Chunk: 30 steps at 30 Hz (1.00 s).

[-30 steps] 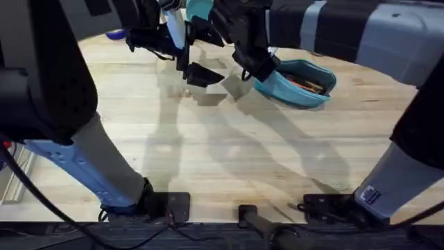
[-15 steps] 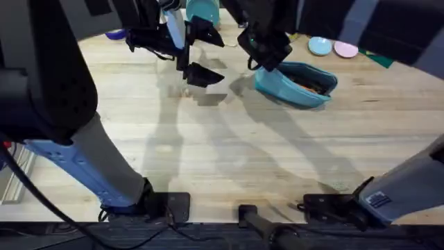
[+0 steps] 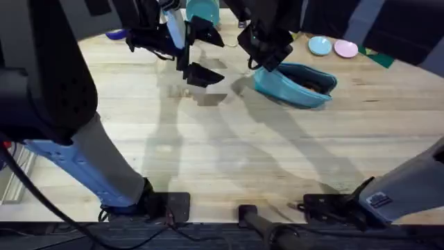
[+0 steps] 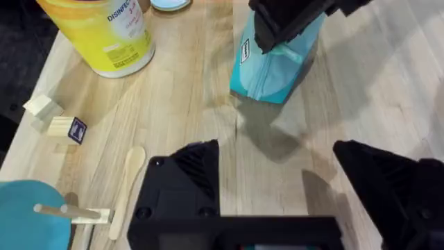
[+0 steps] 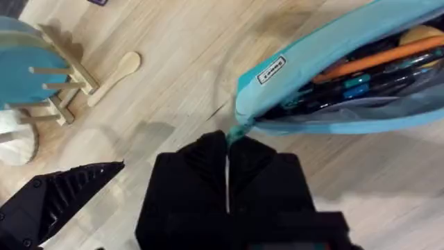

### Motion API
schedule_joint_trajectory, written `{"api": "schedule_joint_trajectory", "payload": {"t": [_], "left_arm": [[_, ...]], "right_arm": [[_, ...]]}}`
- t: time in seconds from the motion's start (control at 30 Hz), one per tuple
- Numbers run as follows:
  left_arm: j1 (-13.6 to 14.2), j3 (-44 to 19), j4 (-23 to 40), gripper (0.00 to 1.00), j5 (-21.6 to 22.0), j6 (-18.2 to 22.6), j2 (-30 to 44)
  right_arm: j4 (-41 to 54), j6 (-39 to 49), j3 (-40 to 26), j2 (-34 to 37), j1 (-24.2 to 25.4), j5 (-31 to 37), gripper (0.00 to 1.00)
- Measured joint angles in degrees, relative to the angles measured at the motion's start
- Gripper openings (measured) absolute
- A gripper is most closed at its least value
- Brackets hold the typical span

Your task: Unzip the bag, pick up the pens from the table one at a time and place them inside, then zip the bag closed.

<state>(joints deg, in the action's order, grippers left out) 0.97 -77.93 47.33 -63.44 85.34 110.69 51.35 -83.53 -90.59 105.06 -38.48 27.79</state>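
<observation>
The turquoise bag [image 3: 297, 85] lies on the table [image 3: 229, 139] at the back right, its mouth open along the top. Slim dark and orange shafts lie inside the bag [image 5: 361, 62]; I cannot tell which are the pens. My right gripper [image 3: 268, 57] is at the bag's left end. In the right wrist view the right gripper [image 5: 227, 142] is shut on the small teal zipper pull [image 5: 238, 130]. My left gripper [image 3: 207, 55] hovers open and holds nothing, left of the bag. From the left wrist, the left gripper [image 4: 288, 173] stands short of the bag [image 4: 274, 66].
A yellow canister [image 4: 104, 35], small wooden blocks [image 4: 59, 118] and a wooden spoon [image 4: 125, 184] lie left of the bag. A blue round dish in a wooden stand with dowels [image 5: 28, 69] is nearby. A light-blue dish [image 3: 320, 46] and a pink dish [image 3: 345, 48] sit behind the bag.
The right arm has swung aside, uncovering the two dishes, and its gripper has risen slightly at the bag's end. The left arm has not moved.
</observation>
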Motion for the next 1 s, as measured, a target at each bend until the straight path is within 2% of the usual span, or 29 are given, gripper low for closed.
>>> {"api": "schedule_joint_trajectory", "payload": {"t": [1.0], "left_arm": [[0.0,0.0,-0.1,0.995,0.0,0.0,0.0]], "right_arm": [[0.0,1.7,0.0,0.0,0.0,-0.2,0.03]]}}
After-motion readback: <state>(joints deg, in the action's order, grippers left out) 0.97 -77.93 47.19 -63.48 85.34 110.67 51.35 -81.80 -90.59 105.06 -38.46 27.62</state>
